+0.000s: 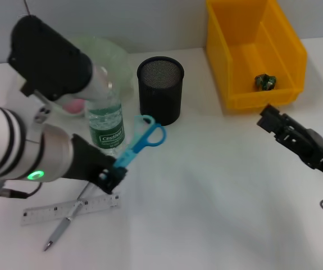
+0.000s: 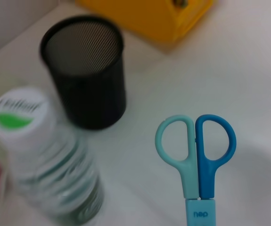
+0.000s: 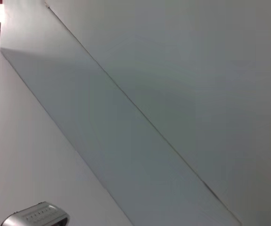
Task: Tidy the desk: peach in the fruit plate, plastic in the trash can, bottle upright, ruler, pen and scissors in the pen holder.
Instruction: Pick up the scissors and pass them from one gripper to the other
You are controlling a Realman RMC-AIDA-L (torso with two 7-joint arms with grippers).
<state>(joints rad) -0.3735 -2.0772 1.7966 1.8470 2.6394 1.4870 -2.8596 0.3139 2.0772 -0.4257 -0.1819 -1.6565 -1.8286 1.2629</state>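
My left gripper [image 1: 112, 175] is shut on the blade end of the blue scissors [image 1: 145, 138], held tilted above the desk with the handles [image 2: 196, 146] toward the black mesh pen holder [image 1: 160, 90] [image 2: 86, 75]. The bottle [image 1: 106, 122] [image 2: 45, 165] stands upright beside them. On the desk below my left arm lie the clear ruler [image 1: 71, 210] and the pen [image 1: 64, 224]. The pink peach [image 1: 74, 105] peeks out behind my arm, by the green fruit plate [image 1: 108, 53]. Green crumpled plastic [image 1: 265, 82] lies in the yellow trash can [image 1: 287, 53]. My right gripper [image 1: 271, 119] hovers at the right.
The trash can [image 2: 149, 16] stands at the back right, just beyond the pen holder. The back wall runs behind the plate and the bin. White desk stretches between my two arms.
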